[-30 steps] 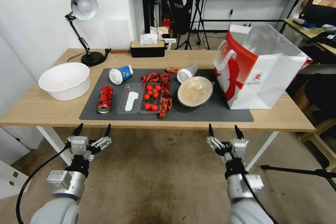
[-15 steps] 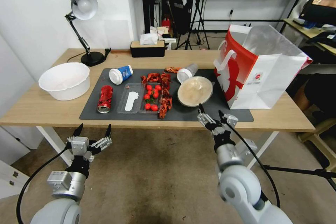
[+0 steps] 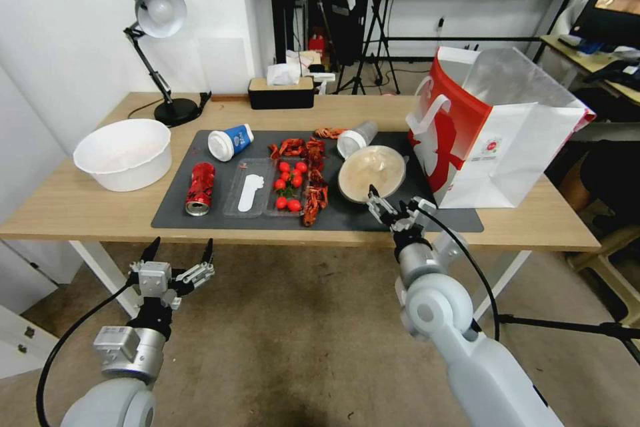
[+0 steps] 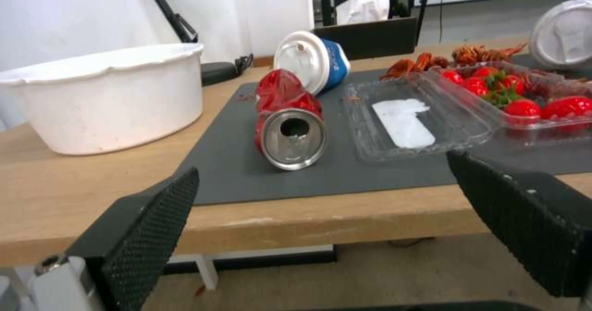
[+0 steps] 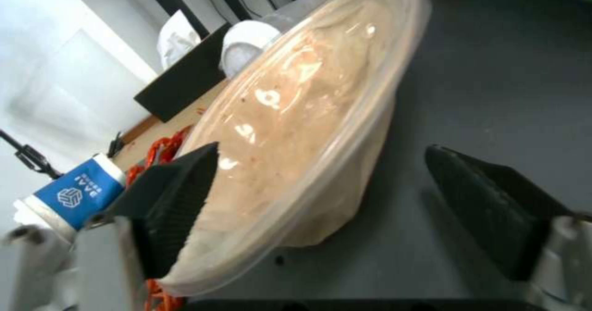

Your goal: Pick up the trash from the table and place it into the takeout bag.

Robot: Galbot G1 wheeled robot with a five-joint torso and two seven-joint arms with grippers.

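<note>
On the table's point(image 3: 80, 203) dark mat point(image 3: 400, 217) lie a red can point(image 3: 200, 188), a blue-and-white paper cup point(image 3: 230, 142), a clear plastic cup point(image 3: 357, 139) and a round beige lidded bowl point(image 3: 371, 173). The white-and-red takeout bag point(image 3: 493, 127) stands upright at the right. My right gripper point(image 3: 388, 199) is open at the bowl's near edge; in the right wrist view the bowl point(image 5: 296, 130) lies partly between the right gripper's point(image 5: 321, 149) spread fingers. In front of the table's front edge my left gripper point(image 3: 180, 247) is open, facing the can point(image 4: 290, 126) and paper cup point(image 4: 311, 65).
A big white bowl point(image 3: 123, 153) sits at the left, with a desk lamp point(image 3: 157, 13) and a tissue box point(image 3: 281, 92) behind. A clear tray of tomatoes point(image 3: 287, 183) and red crayfish shells point(image 3: 315, 195) lie mid-mat. Tripods and chairs crowd the right.
My right arm has reached forward from in front of the table edge to the beige bowl, staying open. The left arm has barely moved.
</note>
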